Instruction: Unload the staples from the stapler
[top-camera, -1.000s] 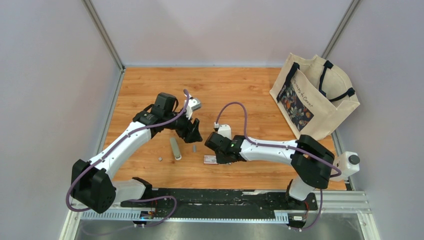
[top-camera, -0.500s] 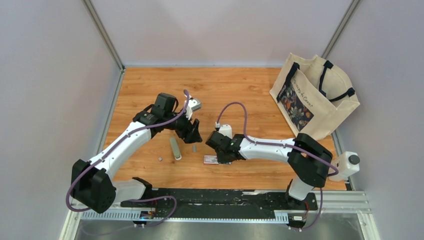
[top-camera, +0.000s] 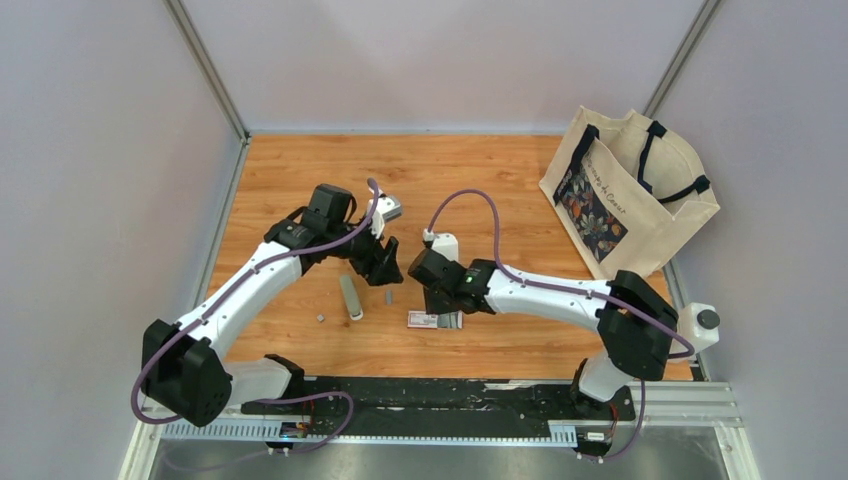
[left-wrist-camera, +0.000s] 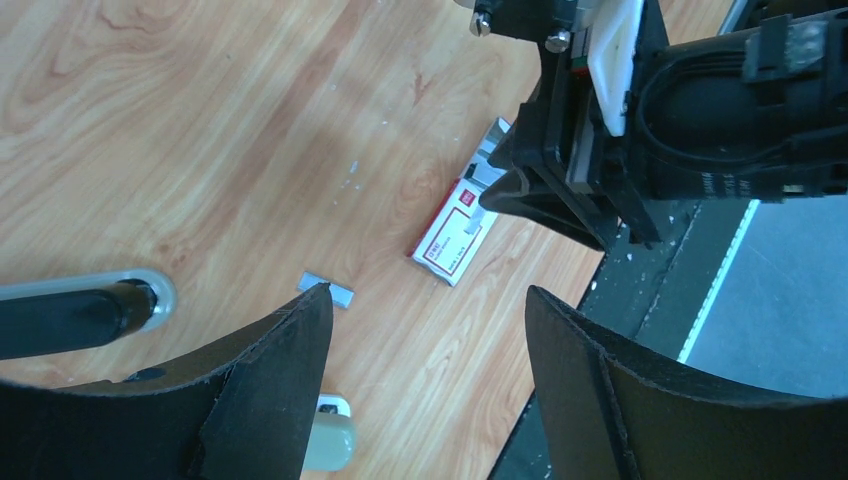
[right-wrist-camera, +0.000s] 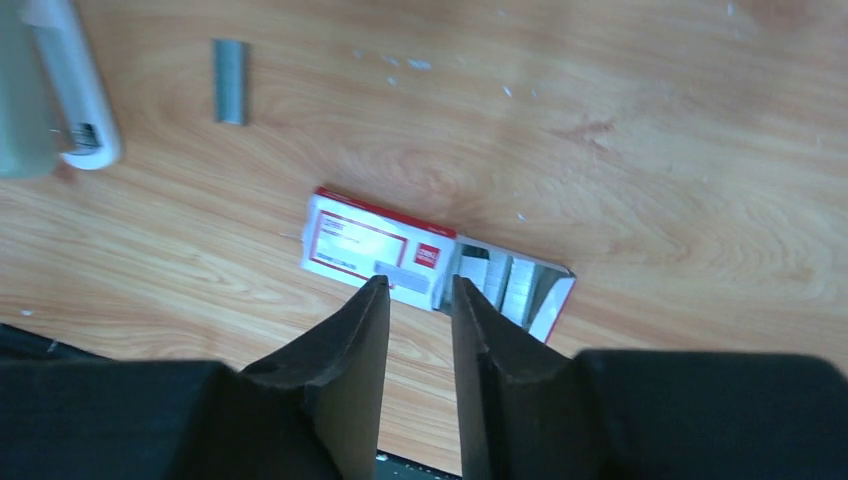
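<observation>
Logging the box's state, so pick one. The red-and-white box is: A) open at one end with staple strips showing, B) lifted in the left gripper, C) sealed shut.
A: the right wrist view shows the box lying on the table, one end open, grey staple strips visible inside.

The things are carried by a wood-grain table (top-camera: 470, 170), on which a cream tote bag (top-camera: 630, 190) with a dark floral panel is stood at the far right. Near the middle, a pale grey-green stapler (top-camera: 350, 297) is laid flat, with a short strip of staples (top-camera: 388, 297) just to its right and a small grey bit (top-camera: 319, 317) to its left, both apart from it. A red-and-white staple box (right-wrist-camera: 380, 248) is laid nearer the front edge, its right end opened.
</observation>
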